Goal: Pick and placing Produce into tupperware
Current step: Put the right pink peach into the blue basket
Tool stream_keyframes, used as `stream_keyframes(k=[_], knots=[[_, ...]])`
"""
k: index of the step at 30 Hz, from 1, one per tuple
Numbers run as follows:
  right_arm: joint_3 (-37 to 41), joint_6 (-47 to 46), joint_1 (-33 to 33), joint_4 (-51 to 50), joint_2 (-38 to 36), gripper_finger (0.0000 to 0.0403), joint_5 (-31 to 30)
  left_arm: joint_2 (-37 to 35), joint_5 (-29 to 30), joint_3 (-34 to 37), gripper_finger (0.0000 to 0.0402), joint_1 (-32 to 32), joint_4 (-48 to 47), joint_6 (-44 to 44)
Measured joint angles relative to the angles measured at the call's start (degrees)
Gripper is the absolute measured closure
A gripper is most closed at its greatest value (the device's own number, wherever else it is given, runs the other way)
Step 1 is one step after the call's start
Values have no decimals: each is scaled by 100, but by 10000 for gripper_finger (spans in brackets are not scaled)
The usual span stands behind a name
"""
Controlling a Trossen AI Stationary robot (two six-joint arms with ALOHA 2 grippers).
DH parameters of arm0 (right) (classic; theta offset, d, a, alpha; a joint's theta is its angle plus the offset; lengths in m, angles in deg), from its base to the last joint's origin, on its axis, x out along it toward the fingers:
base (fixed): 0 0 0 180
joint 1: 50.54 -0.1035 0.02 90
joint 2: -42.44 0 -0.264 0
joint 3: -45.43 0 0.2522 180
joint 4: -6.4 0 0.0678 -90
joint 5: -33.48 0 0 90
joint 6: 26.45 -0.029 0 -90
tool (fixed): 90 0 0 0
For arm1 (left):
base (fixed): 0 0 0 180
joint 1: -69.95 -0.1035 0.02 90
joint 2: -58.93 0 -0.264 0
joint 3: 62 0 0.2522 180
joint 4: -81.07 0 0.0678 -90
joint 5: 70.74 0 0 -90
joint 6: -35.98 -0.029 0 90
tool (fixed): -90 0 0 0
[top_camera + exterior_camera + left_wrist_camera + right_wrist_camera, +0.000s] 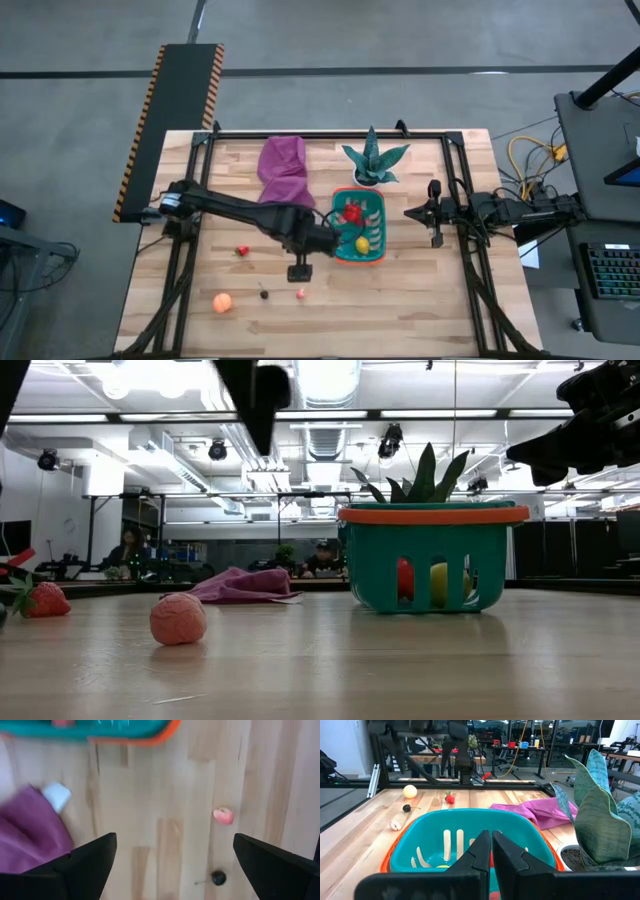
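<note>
The teal basket (374, 208) with its orange rim stands right of the table's middle. A red fruit (352, 213) and the yellow lemon (362, 244) lie inside it. On the bare wood to its left lie a strawberry (242, 250), the orange ball (221, 303), a dark cherry (264, 294) and a pink piece (301, 294). My left gripper (328, 240) hovers open and empty at the basket's left wall; its wrist view looks down on the pink piece (223, 815) and the cherry (217, 877). My right gripper (408, 213) waits shut just right of the basket (470, 837).
A purple cloth (283, 170) lies at the far side, left of a spiky green plant in a white pot (372, 162) that stands just behind the basket. Black frame rails (330, 134) run around the table. People sit at desks in the room behind (322, 560).
</note>
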Motion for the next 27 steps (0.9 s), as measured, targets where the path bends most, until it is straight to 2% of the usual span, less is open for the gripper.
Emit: stream_keyframes(k=[8, 16, 27], knots=[[0, 0, -1, 0, 2, 394, 0, 0, 108, 536, 16, 237, 46, 1135], [0, 5, 0, 0, 4, 394, 0, -2, 143, 846, 16, 457, 636, 1660], [0, 7, -1, -1, 4, 394, 0, 12, 307, 889, 16, 772, 714, 2351]])
